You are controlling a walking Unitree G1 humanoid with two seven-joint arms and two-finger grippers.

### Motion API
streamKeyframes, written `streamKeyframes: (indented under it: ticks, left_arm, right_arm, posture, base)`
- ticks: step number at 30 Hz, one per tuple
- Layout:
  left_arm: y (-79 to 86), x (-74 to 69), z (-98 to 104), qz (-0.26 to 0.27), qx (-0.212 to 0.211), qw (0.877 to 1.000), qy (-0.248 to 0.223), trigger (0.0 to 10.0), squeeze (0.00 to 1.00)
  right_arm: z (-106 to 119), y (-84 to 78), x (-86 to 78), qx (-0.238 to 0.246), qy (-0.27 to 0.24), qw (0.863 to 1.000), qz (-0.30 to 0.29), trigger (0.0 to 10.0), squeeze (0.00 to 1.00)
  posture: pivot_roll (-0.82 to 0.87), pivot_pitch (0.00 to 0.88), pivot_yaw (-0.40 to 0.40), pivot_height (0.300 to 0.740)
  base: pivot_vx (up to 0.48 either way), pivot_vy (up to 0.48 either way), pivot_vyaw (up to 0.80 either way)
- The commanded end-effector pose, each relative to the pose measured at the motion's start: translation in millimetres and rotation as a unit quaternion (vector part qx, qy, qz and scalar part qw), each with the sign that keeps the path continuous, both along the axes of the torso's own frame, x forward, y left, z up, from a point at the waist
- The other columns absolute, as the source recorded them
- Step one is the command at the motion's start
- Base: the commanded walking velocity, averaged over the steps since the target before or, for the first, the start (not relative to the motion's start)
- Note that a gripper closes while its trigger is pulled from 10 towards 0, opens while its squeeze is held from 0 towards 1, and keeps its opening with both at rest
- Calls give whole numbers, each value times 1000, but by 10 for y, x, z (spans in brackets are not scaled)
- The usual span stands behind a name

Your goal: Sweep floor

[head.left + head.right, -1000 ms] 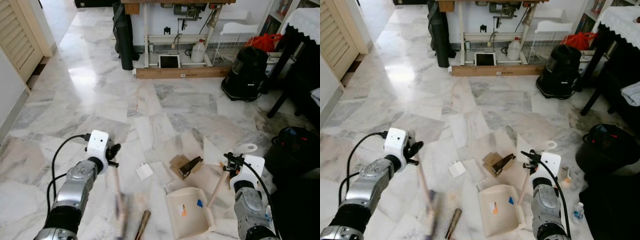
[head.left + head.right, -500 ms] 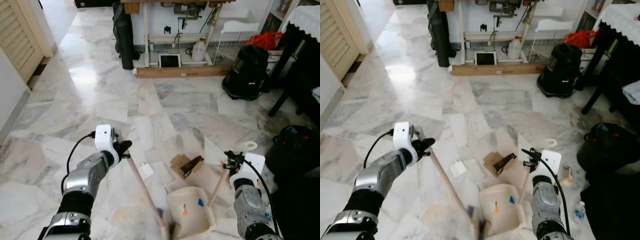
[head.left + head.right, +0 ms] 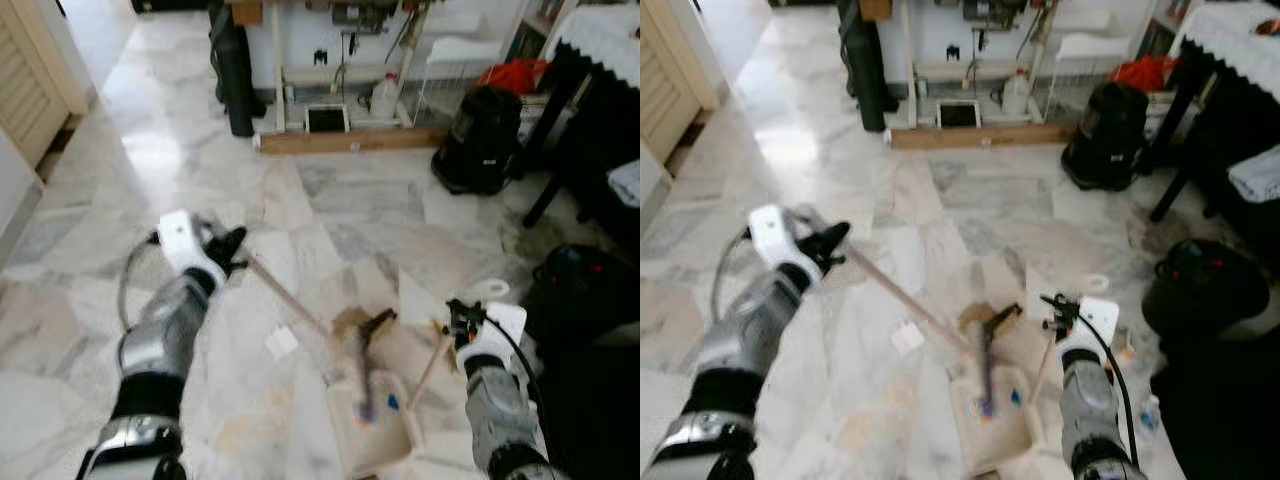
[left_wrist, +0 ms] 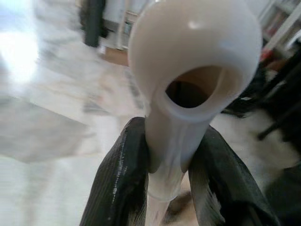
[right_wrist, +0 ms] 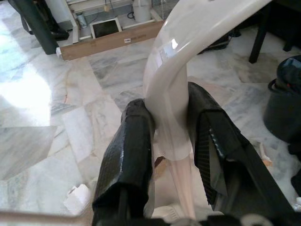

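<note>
My left gripper [image 3: 230,250] is shut on the top of a cream broom handle [image 3: 290,298], which slants down to the right. The blurred brush head [image 3: 357,375] hangs over the mouth of the cream dustpan [image 3: 388,440] on the marble floor. In the left wrist view the black fingers [image 4: 123,188] clamp the handle's holed end [image 4: 193,70]. My right gripper [image 3: 458,320] is shut on the dustpan's upright handle [image 3: 432,366], which the right wrist view shows pinched between the fingers [image 5: 129,146]. Brown cardboard scraps [image 3: 362,322] and a white paper piece [image 3: 281,342] lie just beyond the pan.
A black vacuum [image 3: 478,140] stands at the back right, a black bin [image 3: 588,290] at the right. A dark-legged table [image 3: 590,90] lines the right side, a workbench frame [image 3: 330,110] the back wall, a louvred door [image 3: 30,80] the left. The holed top end of the dustpan's handle is by my right gripper.
My left arm has swung the broom forward and right; the brush head went from the floor at the lower left to over the dustpan. The right gripper stayed on the dustpan handle.
</note>
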State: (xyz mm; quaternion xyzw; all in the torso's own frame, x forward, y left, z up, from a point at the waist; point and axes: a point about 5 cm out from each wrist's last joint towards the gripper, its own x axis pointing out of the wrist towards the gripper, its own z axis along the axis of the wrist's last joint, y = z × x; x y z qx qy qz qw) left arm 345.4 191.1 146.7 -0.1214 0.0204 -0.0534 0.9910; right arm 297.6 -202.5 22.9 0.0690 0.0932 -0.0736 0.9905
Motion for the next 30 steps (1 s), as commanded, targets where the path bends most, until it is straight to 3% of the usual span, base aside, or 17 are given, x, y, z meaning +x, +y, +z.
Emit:
streamKeyframes:
  ticks: [1,4,7,10,18,30]
  left_arm:
    - [-15,-43,104,-1,20,999,-34,10000,0]
    - [79,-111,119,33,70,995,-68,10000,0]
    - [170,-179,-21,77,101,988,-86,10000,0]
    - [196,-276,-186,89,135,984,-79,10000,0]
    - [185,-418,-355,93,138,984,-69,10000,0]
    - [119,-396,-399,94,143,982,-80,10000,0]
  right_arm:
    - [-347,179,-223,46,96,994,14,10000,0]
    - [-345,215,-211,46,97,994,21,10000,0]
    - [-337,234,-200,46,96,994,24,10000,0]
    - [-325,231,-190,44,93,994,25,10000,0]
    - [-299,155,-179,28,87,995,23,10000,0]
    - [-262,124,-141,26,82,996,19,10000,0]
  posture:
    - [-25,71,23,740]
    - [-19,64,23,740]
    - [-22,57,24,740]
    - [-26,49,23,740]
    - [-26,29,16,740]
    - [-35,14,12,740]
  base:
    - [0,0,0]
    - [0,0,0]
    - [0,0,0]
    - [0,0,0]
    - [-33,0,0]
    - [-168,0,0]
